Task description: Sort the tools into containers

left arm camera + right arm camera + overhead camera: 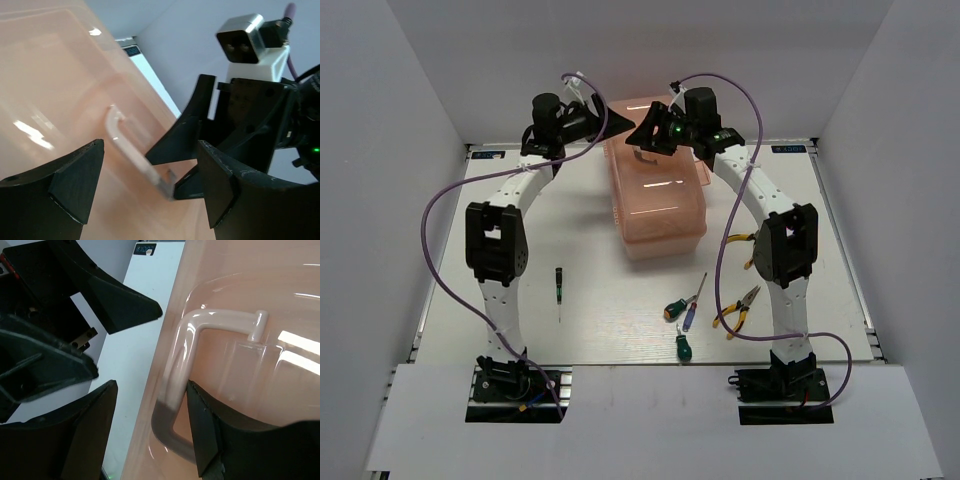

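Note:
The salmon-pink toolbox (655, 205) stands shut at the table's far middle. Both grippers hover over its far end, facing each other. My left gripper (612, 117) is open; in the left wrist view (150, 167) the lid's pale handle (122, 142) lies between its fingers. My right gripper (645, 135) is open and straddles the same handle (182, 355), one finger (210, 425) next to it. The tools lie on the table: a thin black-green screwdriver (558, 284), two green-handled screwdrivers (673, 308) (682, 346), a blue-handled one (689, 318), and yellow-black pliers (738, 309) (742, 240).
White walls enclose the table on the left, right and back. The right arm's upper link (785, 245) partly covers the second pliers. Purple cables loop beside both arms. The right gripper's fingers (180, 145) fill the right of the left wrist view.

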Robot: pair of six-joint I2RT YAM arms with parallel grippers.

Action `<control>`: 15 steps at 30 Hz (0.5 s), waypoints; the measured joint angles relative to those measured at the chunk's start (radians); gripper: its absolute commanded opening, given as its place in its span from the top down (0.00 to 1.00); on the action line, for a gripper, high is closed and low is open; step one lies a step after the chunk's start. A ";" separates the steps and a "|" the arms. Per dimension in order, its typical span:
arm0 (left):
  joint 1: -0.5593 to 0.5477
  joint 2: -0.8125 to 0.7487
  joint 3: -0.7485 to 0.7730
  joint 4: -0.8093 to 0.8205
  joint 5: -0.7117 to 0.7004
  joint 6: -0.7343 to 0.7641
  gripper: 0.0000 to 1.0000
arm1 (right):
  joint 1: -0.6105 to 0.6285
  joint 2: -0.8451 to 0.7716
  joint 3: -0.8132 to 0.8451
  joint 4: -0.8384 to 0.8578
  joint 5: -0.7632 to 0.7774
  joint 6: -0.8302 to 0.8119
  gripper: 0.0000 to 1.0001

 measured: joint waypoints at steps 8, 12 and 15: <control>-0.044 0.044 0.078 -0.063 -0.002 -0.008 0.18 | -0.006 0.008 -0.004 0.001 -0.026 0.001 0.37; -0.044 0.059 0.085 -0.117 -0.006 -0.008 0.19 | -0.010 0.007 -0.014 0.005 -0.042 0.005 0.37; -0.045 0.058 0.095 -0.145 -0.011 0.005 0.19 | -0.010 0.009 -0.019 0.008 -0.051 0.014 0.37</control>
